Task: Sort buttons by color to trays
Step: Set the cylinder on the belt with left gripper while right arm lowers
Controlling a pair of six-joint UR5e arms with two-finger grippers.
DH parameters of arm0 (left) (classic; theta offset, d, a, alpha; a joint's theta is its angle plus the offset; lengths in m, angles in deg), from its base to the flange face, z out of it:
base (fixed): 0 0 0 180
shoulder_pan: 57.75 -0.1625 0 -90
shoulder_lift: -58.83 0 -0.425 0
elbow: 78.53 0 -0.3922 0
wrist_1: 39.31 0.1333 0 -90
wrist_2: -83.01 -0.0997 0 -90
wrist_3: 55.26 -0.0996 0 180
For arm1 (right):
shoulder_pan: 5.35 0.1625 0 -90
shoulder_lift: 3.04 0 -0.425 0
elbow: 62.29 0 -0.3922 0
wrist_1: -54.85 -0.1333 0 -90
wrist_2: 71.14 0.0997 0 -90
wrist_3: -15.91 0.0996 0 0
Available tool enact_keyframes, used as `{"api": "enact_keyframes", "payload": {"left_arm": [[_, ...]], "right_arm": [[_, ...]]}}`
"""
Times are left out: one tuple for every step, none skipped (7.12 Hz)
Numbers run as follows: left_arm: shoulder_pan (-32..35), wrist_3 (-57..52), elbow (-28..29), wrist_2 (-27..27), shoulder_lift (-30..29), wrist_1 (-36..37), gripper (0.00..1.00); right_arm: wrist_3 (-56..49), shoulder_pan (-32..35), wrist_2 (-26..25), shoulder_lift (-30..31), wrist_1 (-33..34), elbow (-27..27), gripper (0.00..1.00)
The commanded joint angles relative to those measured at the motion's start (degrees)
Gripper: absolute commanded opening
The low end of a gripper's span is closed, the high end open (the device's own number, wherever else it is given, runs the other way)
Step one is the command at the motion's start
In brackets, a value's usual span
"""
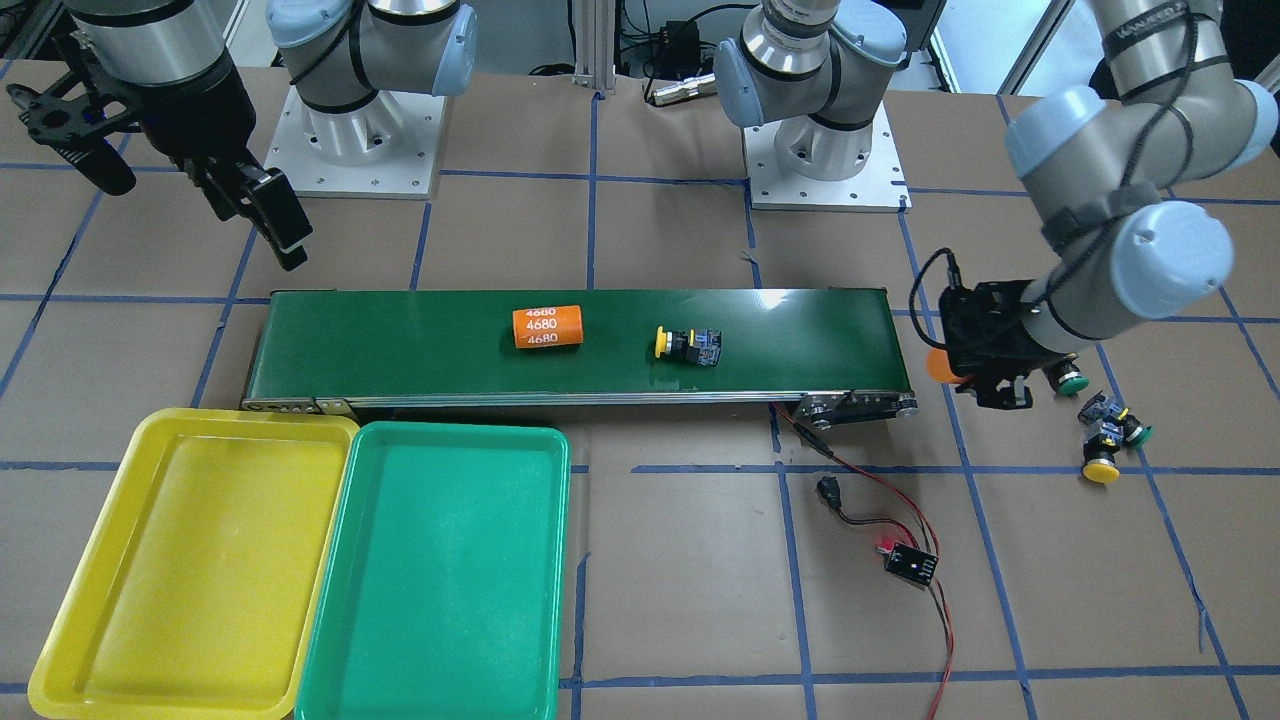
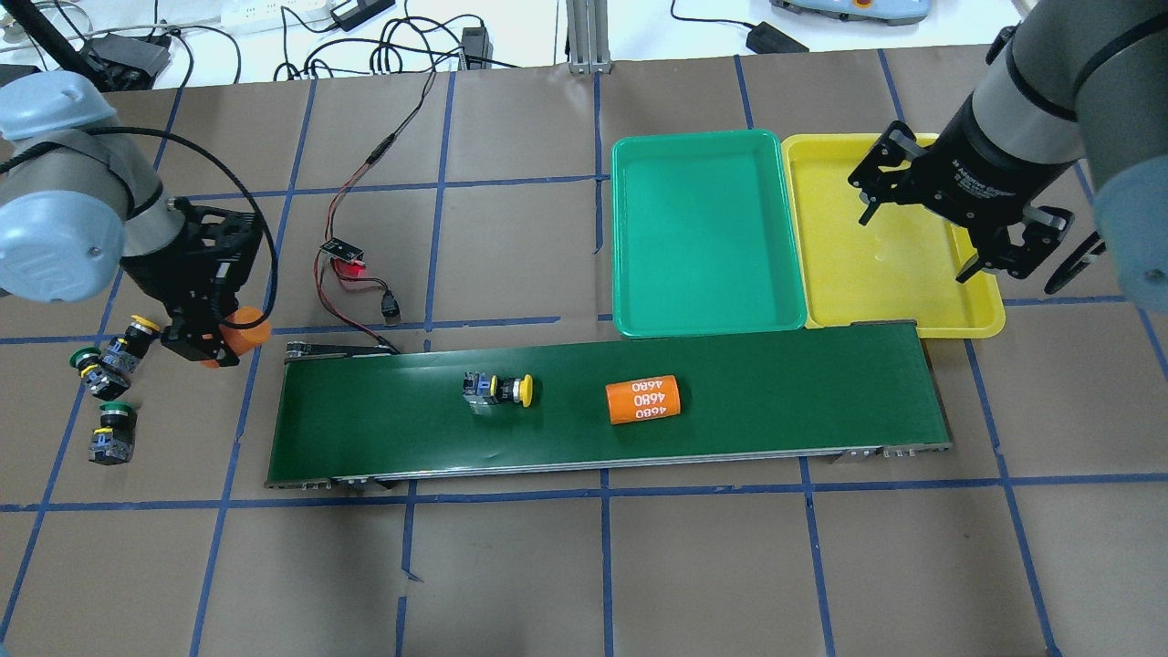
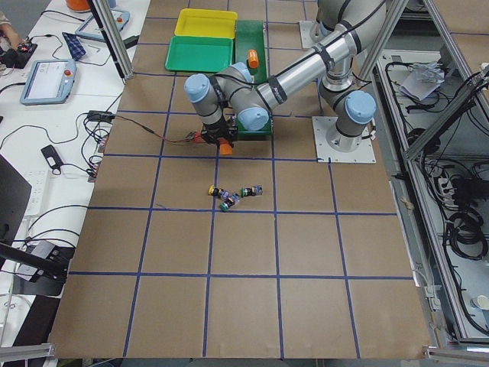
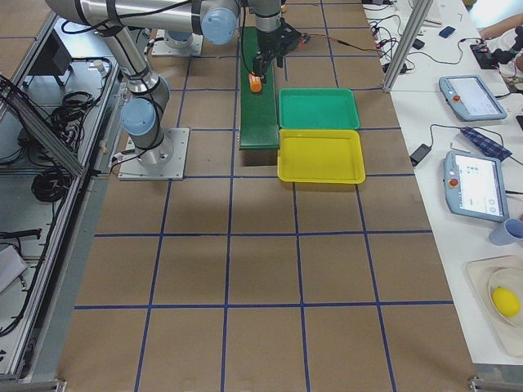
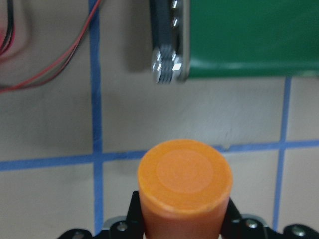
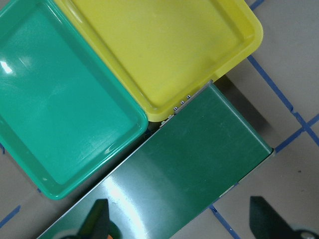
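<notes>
Currently the left gripper [image 2: 219,342], at frame left, is clamped on a plain orange cylinder [image 5: 184,186], just off the conveyor belt [image 2: 776,401] end. Three buttons [image 2: 102,370] lie on the table just left of it: one yellow cap, two green. The fourth, a yellow button [image 2: 499,390], lies on its side mid-belt, well apart from both grippers. The labelled orange cylinder [image 2: 643,400] near it reads "4680" three times. The right gripper [image 2: 912,245], jaws spread wide, hangs over the yellow tray [image 2: 876,283], upper right. The green tray [image 2: 707,237] touches it. All four buttons lie outside the trays.
</notes>
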Motion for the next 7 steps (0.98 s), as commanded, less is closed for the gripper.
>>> {"api": "enact_keyframes", "payload": {"left_arm": [[10.76, 12.20, -4.54, 0.01, 4.09, 0.64, 0.00], [13.15, 15.08, -5.68, -0.08, 5.05, 0.12, 0.00], [14.57, 16.76, -7.95, 0.01, 6.20, 0.28, 0.04], [14.75, 17.48, -10.23, -0.69, 6.82, 0.90, 0.05], [14.93, 18.88, -11.65, -2.00, 7.26, 1.16, 0.26], [14.84, 18.54, -12.19, -2.10, 6.91, 3.51, 0.80], [14.50, 18.37, -12.10, -2.28, 6.48, 6.24, 1.00]], "right_arm": [[4.31, 0.01, 0.09, 5.08, 0.08, -3.40, 1.00], [4.22, 0.01, 0.26, 6.14, -0.18, -3.66, 1.00], [4.13, 0.01, 0.87, 6.41, -0.01, -3.67, 1.00], [4.13, 0.01, 1.05, 6.50, -0.09, -3.93, 1.00], [4.65, 0.01, 1.06, 6.67, -0.18, -4.63, 1.00], [6.57, 0.01, 0.97, 6.94, -0.18, -5.42, 1.00], [6.59, 0.01, 0.97, 6.85, -0.62, -5.42, 1.00]]}}
